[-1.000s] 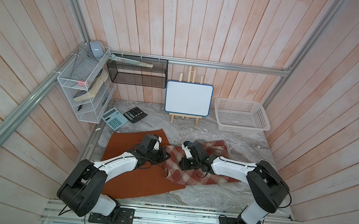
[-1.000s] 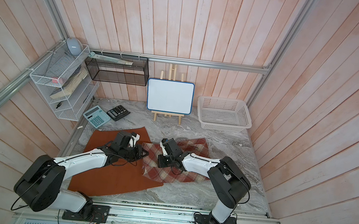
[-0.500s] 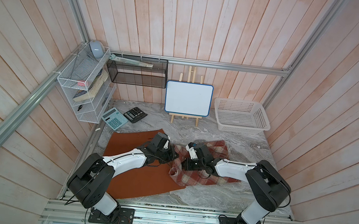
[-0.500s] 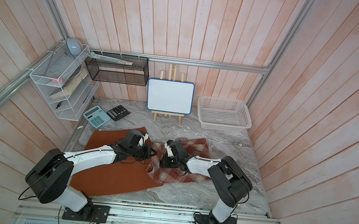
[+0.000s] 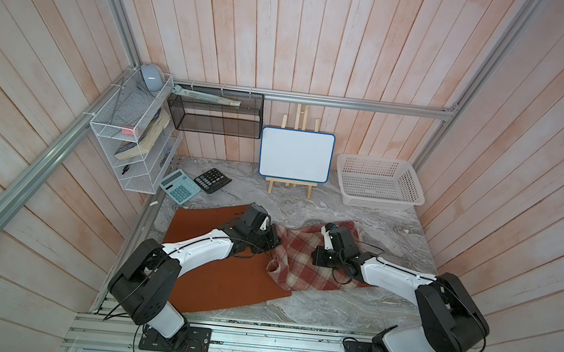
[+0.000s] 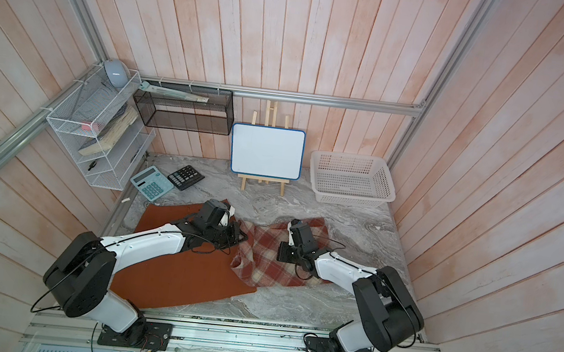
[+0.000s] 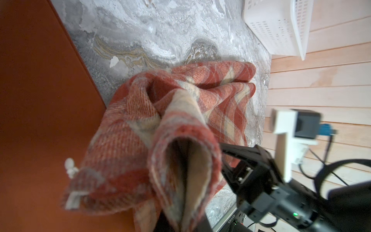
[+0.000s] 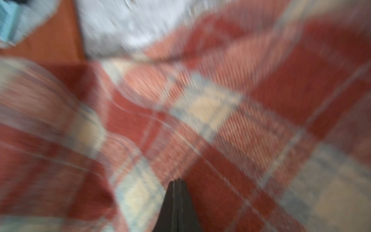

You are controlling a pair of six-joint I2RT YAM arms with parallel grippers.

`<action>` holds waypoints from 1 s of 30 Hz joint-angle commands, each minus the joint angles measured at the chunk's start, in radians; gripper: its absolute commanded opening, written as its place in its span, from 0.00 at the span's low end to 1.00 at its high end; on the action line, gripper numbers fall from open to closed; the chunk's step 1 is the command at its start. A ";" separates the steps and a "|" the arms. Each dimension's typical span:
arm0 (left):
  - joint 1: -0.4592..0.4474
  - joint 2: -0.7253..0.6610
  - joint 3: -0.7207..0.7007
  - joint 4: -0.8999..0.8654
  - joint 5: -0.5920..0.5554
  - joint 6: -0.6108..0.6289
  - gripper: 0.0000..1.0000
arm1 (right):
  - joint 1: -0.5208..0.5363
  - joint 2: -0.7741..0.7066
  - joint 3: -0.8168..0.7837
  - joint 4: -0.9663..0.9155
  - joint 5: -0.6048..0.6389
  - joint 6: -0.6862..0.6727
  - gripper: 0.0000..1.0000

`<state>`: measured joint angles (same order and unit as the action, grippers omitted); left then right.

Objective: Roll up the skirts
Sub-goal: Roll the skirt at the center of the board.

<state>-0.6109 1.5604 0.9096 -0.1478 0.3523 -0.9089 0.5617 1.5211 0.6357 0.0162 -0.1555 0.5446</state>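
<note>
**A:** Where do the skirts lie?

**B:** The orange skirt (image 5: 225, 279) lies flat on the left of the table (image 5: 348, 307). Its long way runs from the far side to the front rail, with the wider end at the front. Its left edge runs close along the table's edge, and its far corner is near the teal calculator (image 5: 180, 187). The plaid skirt (image 5: 296, 261) sits mid-table, rumpled, longer from left to right. Its left edge overlaps the orange one.

**A:** And the grippers?

**B:** The left gripper (image 5: 274, 243) is closed on a raised fold at the plaid skirt's left edge; in its wrist view the cloth hides the fingers. The right gripper (image 8: 177, 184) has its jaws pressed together, tip on the plaid. I cannot tell whether any cloth is pinched.

**A:** Room to move?

**B:** There is bare marble right of the plaid skirt, back to the basket (image 5: 380, 203), and a strip along the front.
</note>
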 commanded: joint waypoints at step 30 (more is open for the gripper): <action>-0.175 0.289 0.250 0.118 -0.053 -0.060 0.45 | 0.023 -0.007 -0.075 0.086 -0.067 0.048 0.14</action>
<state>-0.7788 1.8423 1.1427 -0.1135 0.2996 -0.9684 0.5755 1.5093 0.5758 0.1555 -0.2058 0.5812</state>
